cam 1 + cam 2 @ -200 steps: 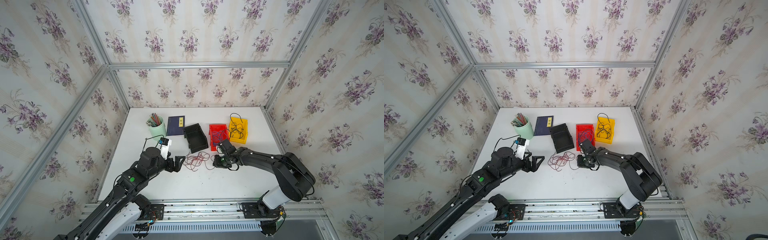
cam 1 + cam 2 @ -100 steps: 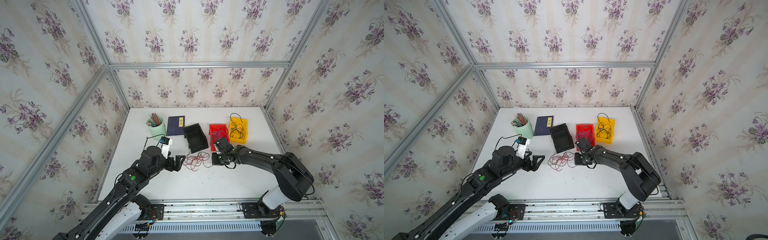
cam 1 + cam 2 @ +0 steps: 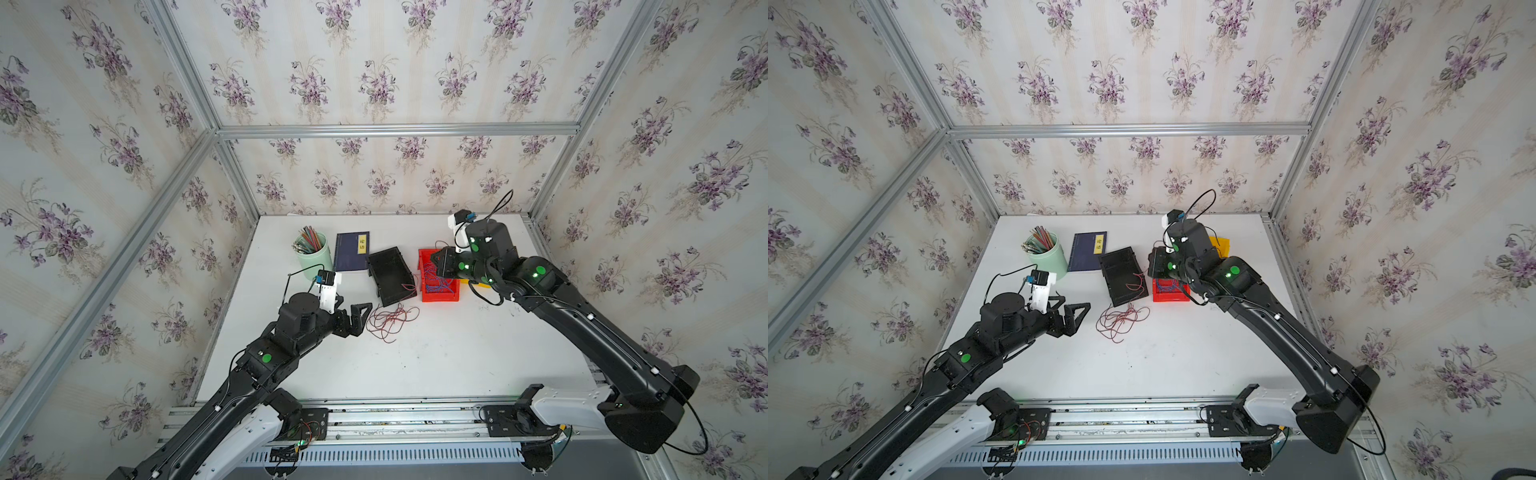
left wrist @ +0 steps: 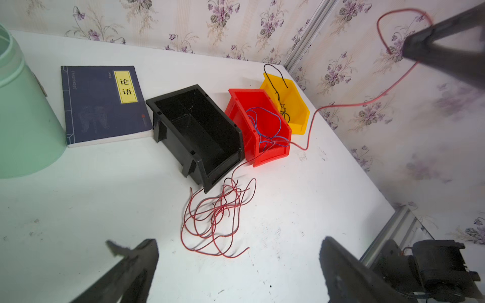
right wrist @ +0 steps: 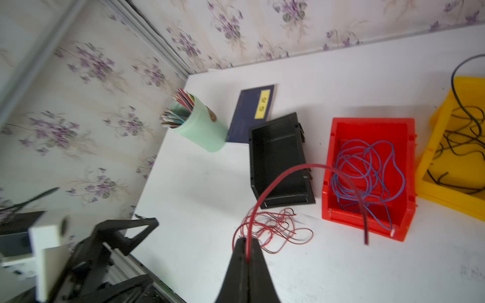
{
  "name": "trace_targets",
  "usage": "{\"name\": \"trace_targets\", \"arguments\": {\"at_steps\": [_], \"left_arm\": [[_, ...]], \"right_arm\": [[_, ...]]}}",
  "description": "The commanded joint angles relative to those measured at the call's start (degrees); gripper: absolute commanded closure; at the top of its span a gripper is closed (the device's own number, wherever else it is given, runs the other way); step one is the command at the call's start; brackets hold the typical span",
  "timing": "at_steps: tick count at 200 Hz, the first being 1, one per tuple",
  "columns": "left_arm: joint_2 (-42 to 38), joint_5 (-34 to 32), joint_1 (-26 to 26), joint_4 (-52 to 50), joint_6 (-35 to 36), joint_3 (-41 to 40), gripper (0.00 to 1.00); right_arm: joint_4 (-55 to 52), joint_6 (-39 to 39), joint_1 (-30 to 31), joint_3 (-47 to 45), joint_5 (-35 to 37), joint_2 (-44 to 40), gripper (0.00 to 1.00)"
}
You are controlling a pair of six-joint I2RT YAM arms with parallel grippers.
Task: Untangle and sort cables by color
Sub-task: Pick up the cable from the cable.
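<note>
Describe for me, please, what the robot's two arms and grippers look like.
Both the left arm and right arm are matte black, with chunky round joints, round green markers and white base links. A white camera mount sits at each wrist, fed by a thin black cord. The left gripper and right gripper have black fingers shaped like open triangles.

A loose tangle of red cables [image 3: 390,321] is spread on the white bench [image 3: 436,365], just on the near side of the black bin [image 3: 390,272]. One red strand [image 5: 278,181] is held raised above the tangle, pinched in the closed right tool [image 5: 246,242]. Curly blue cables [image 5: 367,170] are coiled inside the red bin [image 5: 372,123]. Black cables [image 5: 462,136] are piled in the yellow bin [image 5: 446,200] to its right.
</note>
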Motion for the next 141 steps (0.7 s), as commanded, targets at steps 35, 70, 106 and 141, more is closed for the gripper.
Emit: {"name": "trace_targets", "arguments": {"at_steps": [35, 70, 106, 141], "left_arm": [[-1.73, -1.63, 0.01, 4.91, -0.84, 0.61, 0.01], [-2.7, 1.07, 0.02, 8.94, 3.31, -0.04, 0.01], [-2.64, 2.95, 0.01, 12.82, 6.99, -1.1, 0.01], [-0.83, 4.34, 0.04, 14.25, 8.45, -0.43, 0.01]], "right_arm": [[1.68, -1.44, 0.13, 16.66, -2.29, 1.86, 1.0], [3.09, -2.5, 0.17, 29.02, -3.89, 4.78, 1.0], [8.34, -1.56, 0.13, 34.94, -5.25, 6.3, 1.0], [14.23, -0.14, 0.12, 36.12, -6.23, 7.83, 1.0]]}}
